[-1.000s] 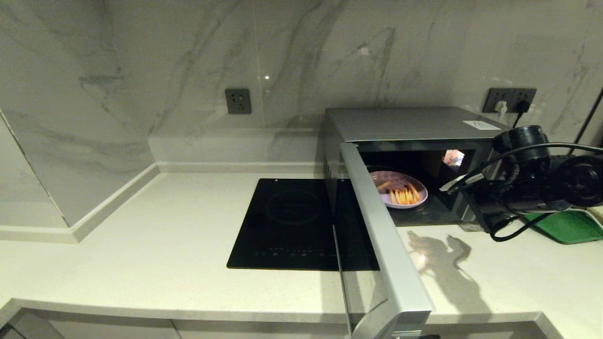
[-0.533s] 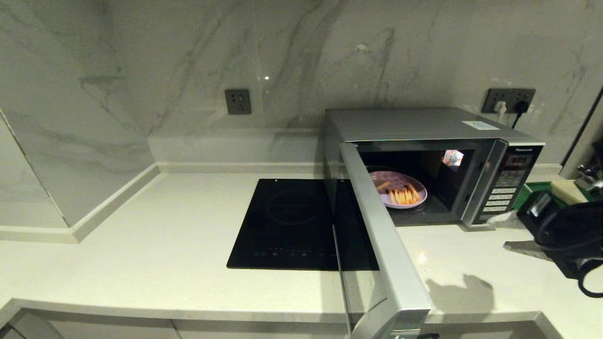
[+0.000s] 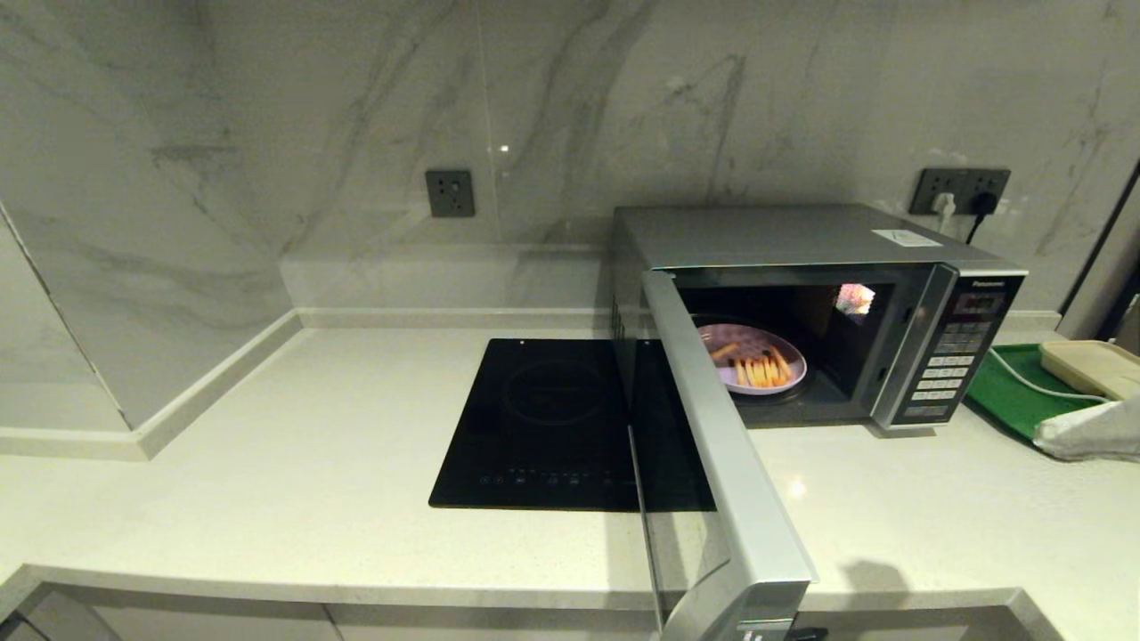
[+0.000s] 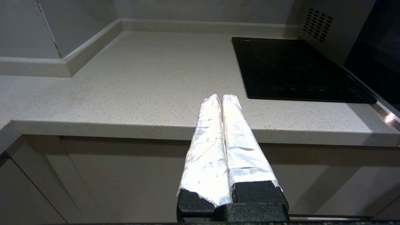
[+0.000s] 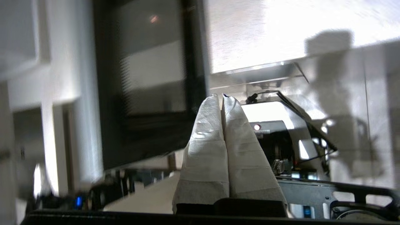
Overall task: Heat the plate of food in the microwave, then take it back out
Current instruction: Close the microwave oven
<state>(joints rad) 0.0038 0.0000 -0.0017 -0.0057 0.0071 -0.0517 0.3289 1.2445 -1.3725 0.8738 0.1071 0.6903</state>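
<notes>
The silver-grey microwave point(image 3: 775, 236) stands at the back right of the counter with its door point(image 3: 712, 463) swung wide open toward me. Inside, on the turntable, sits the lavender plate of food point(image 3: 757, 359) with yellow-orange sticks on it. My right gripper point(image 3: 1049, 436) shows only as white-wrapped fingers at the far right edge, over the counter and well right of the keypad point(image 3: 948, 365); in its wrist view it point(image 5: 220, 95) is shut and holds nothing. My left gripper point(image 4: 221, 96) is shut and empty, parked low in front of the counter edge, out of the head view.
A flat black induction cooktop point(image 3: 543, 418) lies left of the microwave. A green tray point(image 3: 1015, 392) with a white cable and a cream tray point(image 3: 1091, 365) sit at the far right. The open door juts past the counter's front edge.
My right arm has drawn back from in front of the microwave's keypad, moving right and up until only its fingers remain in the head view. Plate and door have not moved.
</notes>
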